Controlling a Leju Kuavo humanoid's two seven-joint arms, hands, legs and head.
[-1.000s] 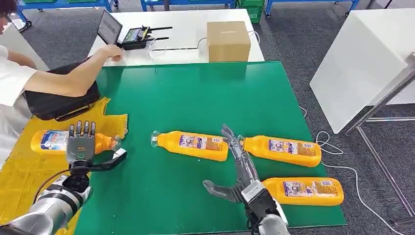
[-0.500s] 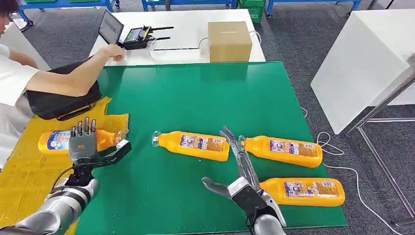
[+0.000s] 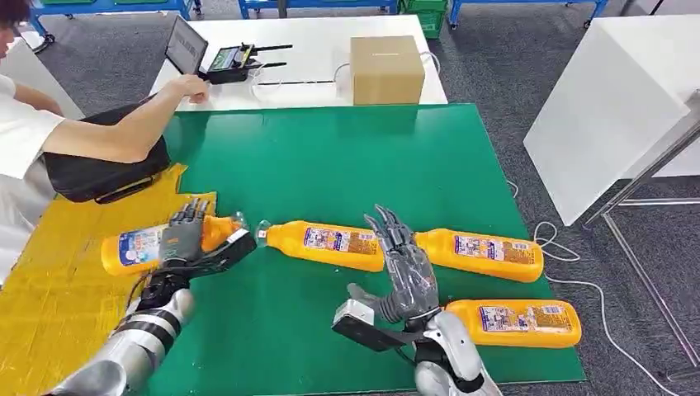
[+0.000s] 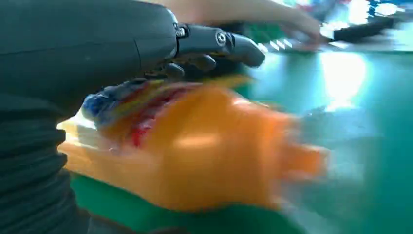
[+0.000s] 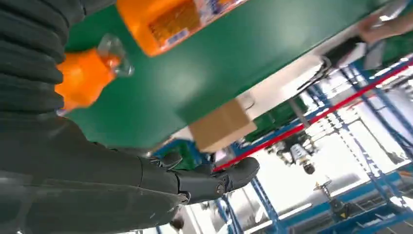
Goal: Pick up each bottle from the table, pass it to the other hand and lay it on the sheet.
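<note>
My green-topped table (image 3: 330,157) carries four orange plastic bottles with printed labels: one at centre (image 3: 326,244), one to its right (image 3: 479,254), one nearest me (image 3: 516,322), one under my left hand. A crinkled yellow sheet (image 3: 49,280) covers its left side.

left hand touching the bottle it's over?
Touching. In the head view the left hand lies open against the bottle, fingers extended; the left wrist view shows fingers extended over its label.

Green mat (image 3: 330,157) open beyond bottles (image 3: 330,244) (box (image 3: 386,69) probably clear).
</note>
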